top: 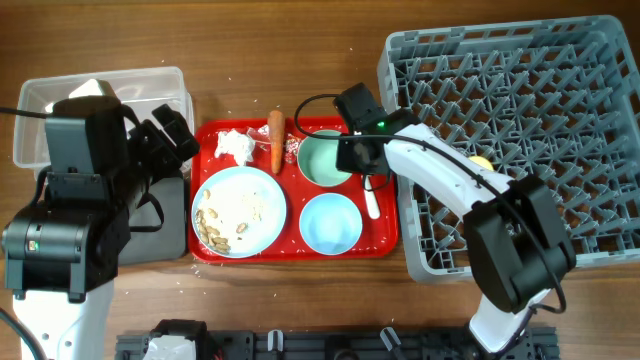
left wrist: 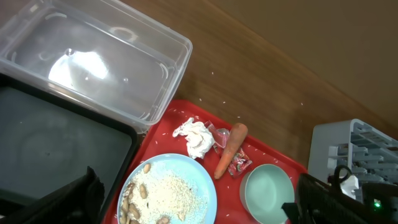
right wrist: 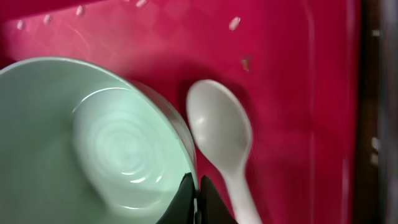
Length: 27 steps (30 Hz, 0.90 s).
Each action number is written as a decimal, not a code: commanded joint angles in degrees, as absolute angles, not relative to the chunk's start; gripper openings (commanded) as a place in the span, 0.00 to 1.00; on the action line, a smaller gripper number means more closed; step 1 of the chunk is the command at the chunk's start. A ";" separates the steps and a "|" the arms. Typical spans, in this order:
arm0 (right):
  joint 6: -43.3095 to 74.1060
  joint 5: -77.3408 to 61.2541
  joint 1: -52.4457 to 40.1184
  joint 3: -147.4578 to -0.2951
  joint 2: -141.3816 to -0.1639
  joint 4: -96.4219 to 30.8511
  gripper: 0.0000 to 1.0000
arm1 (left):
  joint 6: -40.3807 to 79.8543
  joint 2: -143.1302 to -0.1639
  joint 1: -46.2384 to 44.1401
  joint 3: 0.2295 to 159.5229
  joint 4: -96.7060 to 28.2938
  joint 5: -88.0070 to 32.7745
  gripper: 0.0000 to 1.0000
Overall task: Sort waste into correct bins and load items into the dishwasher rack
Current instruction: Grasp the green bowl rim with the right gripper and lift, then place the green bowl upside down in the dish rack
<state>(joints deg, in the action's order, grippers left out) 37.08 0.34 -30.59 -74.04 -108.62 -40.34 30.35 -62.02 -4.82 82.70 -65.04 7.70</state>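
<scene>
The right jaws are pinched on the rim of the mint bowl (right wrist: 93,143) beside the white spoon (right wrist: 221,134), while the left jaws hang wide open by the clear tub (left wrist: 177,56).

Mint bowl (right wrist: 93,143), upright, rim pinched by end effector (right wrist: 196,196); white spoon (right wrist: 224,137) just beside it; red tray (right wrist: 298,74) underneath.

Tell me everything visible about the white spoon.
The white spoon is glossy, plastic-looking, one piece: oval bowl facing up, narrow handle. It lies flat on the red tray, close beside the mint bowl; whether they touch is unclear. The right claw, shut on that bowl's rim, sits beside its handle without holding it.
</scene>
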 commanded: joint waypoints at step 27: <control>8.95 72.38 -6.22 -75.42 -89.84 -37.41 0.04 | 30.50 -62.35 -4.89 83.37 -65.04 9.06 1.00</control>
<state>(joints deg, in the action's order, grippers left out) 18.70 70.06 -8.73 -75.42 -84.51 -43.13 30.35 -62.08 -4.82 82.70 -65.17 7.92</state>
